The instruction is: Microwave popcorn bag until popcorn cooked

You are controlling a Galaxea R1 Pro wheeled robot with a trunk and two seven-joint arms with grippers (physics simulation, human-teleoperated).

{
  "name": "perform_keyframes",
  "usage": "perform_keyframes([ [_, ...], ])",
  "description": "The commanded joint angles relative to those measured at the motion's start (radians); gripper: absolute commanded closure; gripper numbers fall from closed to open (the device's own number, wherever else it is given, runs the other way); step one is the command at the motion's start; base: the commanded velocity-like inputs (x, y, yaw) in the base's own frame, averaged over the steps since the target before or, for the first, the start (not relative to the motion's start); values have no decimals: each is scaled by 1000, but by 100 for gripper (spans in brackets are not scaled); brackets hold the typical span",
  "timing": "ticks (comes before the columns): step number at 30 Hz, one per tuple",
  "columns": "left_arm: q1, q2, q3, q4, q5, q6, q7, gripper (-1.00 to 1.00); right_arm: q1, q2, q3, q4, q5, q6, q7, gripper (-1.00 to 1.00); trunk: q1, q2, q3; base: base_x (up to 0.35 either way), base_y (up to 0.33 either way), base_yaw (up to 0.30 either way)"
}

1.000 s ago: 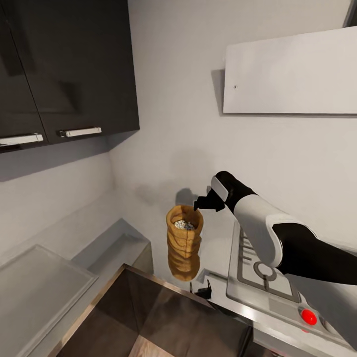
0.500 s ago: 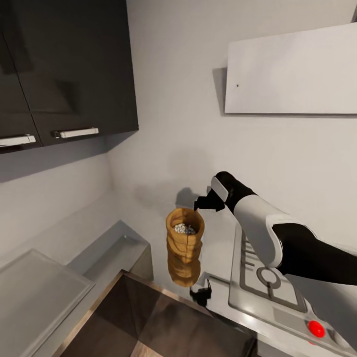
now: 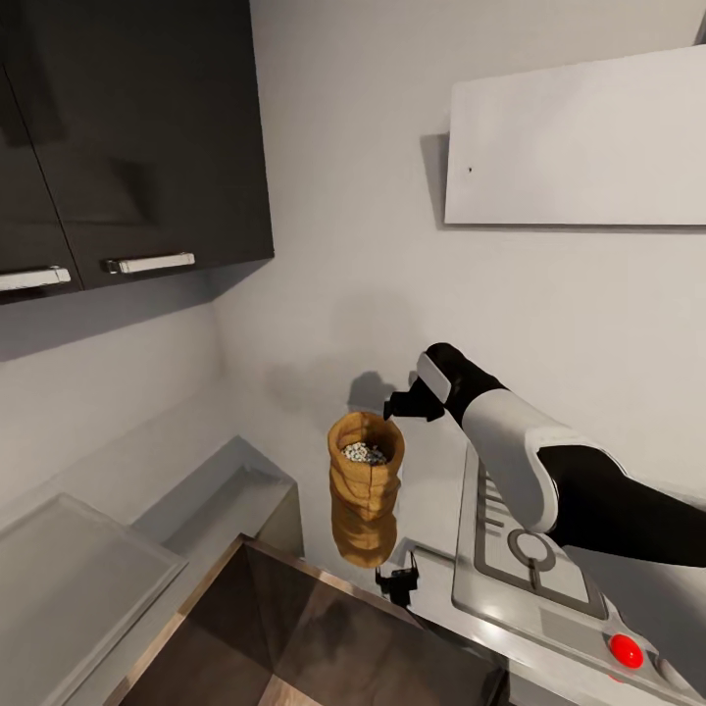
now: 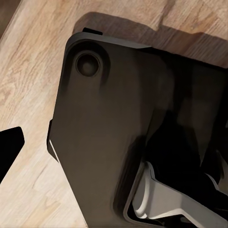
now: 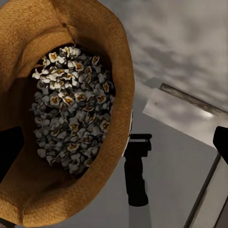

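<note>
- Your right claw (image 3: 394,403) is up in the air by the grey wall, open by the rim of the popcorn bag (image 3: 364,487).
- The bag stands upright below that claw, on the bench (image 3: 441,564), its reflection making it look tall.
- White-yellow kernels (image 5: 73,107) sit inside the open bag; right wrist view looks straight down into it.
- In that view both fingertips (image 5: 10,152) show at the picture's edges, with the bag's wall running past one of them.
- Small black shape just below the bag, beside the gas hob (image 3: 534,564), is the claw's reflection in the glossy bench.
- Red knob (image 3: 626,650) sits at the hob's near corner.
- Dark wall cabinets (image 3: 118,137) are at upper left, pale range hood (image 3: 579,142) at upper right.
- Left wrist view shows the dark robot base (image 4: 123,137) over wood floor (image 4: 28,76) and one dark fingertip (image 4: 8,145); you can't tell if the left claw is spread or pressed together.
</note>
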Motion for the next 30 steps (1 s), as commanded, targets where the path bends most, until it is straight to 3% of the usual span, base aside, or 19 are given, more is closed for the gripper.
perform_keyframes([
  [1,-1,0,4,1,-2,-3,0,-100,0,0,-4,-1,-9,2,-11,-100,1,-2,-2,0,0,0],
  [5,-1,0,4,1,-1,-3,0,-100,6,0,-3,0,-6,1,-13,-100,1,-2,-2,0,0,0],
  [12,-1,0,4,1,-1,-3,0,-100,71,0,0,-12,-1,-13,-14,-100,1,-2,-2,0,0,0],
  [30,-1,0,6,1,-1,-3,0,-100,104,0,0,-13,-3,-51,-13,-100,1,-2,-2,0,0,0],
])
